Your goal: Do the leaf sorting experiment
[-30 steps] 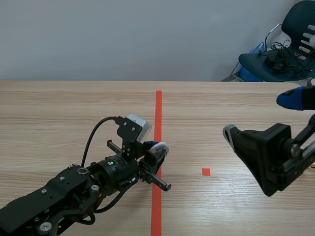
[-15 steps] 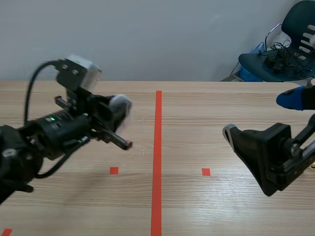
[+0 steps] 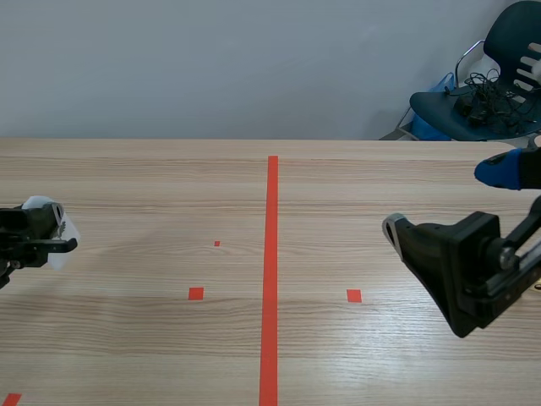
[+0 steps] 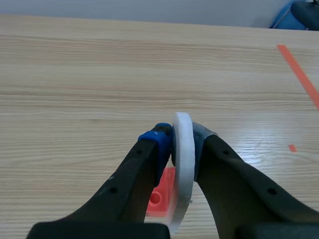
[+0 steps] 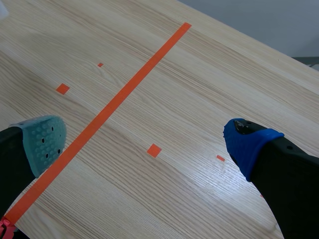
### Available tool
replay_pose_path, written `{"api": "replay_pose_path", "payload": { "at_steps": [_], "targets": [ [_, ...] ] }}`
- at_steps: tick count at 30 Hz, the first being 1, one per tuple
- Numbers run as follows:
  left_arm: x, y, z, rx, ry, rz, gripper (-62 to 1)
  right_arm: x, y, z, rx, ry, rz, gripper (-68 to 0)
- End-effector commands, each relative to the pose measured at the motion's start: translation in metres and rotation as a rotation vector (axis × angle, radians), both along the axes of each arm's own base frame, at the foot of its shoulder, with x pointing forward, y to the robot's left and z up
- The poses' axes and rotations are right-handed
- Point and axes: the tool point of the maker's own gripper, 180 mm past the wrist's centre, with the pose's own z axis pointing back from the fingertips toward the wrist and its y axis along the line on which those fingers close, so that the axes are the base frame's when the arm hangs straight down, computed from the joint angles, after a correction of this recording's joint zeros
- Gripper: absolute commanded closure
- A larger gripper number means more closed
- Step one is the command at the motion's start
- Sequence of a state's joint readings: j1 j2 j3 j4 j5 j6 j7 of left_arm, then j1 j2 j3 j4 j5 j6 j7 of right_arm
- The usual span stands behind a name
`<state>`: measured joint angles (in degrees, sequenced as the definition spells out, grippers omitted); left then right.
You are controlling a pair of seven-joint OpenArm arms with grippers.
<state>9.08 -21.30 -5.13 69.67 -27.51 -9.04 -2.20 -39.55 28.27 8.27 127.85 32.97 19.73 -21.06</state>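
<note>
At the pale wooden tabletop's (image 3: 152, 186) far left, the left claw (image 4: 182, 144) is clamped on a thin white round plastic disc (image 4: 183, 174), held edge-on above the wood. The right claw (image 5: 147, 144) hangs wide open, holding nothing

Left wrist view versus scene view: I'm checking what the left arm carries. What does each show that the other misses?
Only the left wrist view shows a small red plastic piece under the flat white round disc. Only the scene view shows the open right gripper. Both show the disc, the light wooden table and the long orange-red tape line.
</note>
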Motion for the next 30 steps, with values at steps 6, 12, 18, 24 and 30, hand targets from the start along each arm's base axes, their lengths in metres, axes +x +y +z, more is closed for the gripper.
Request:
{"api": "replay_pose_path", "payload": {
  "at_steps": [6, 12, 18, 24, 30],
  "targets": [
    [0.025, 0.016, 0.006, -0.048, -0.077, 0.063, -5.3, 0.007, -0.003, 0.010, 0.002, -0.041, -0.005, -67.9],
    [0.040, 0.028, -0.006, -0.073, -0.068, 0.116, -5.3, 0.007, -0.003, 0.010, 0.002, -0.041, -0.005, -67.9],
    [0.043, 0.023, -0.020, -0.034, -0.047, 0.092, -5.7, 0.007, -0.003, 0.010, 0.002, -0.041, -0.005, -67.9],
    [0.042, 0.012, -0.024, 0.012, -0.035, 0.043, -7.0, 0.007, -0.003, 0.010, 0.002, -0.041, -0.005, -67.9],
    [0.042, 0.013, -0.023, 0.017, -0.035, 0.035, -29.5, 0.007, -0.003, 0.010, 0.002, -0.041, -0.005, -67.9]
  ]
}}
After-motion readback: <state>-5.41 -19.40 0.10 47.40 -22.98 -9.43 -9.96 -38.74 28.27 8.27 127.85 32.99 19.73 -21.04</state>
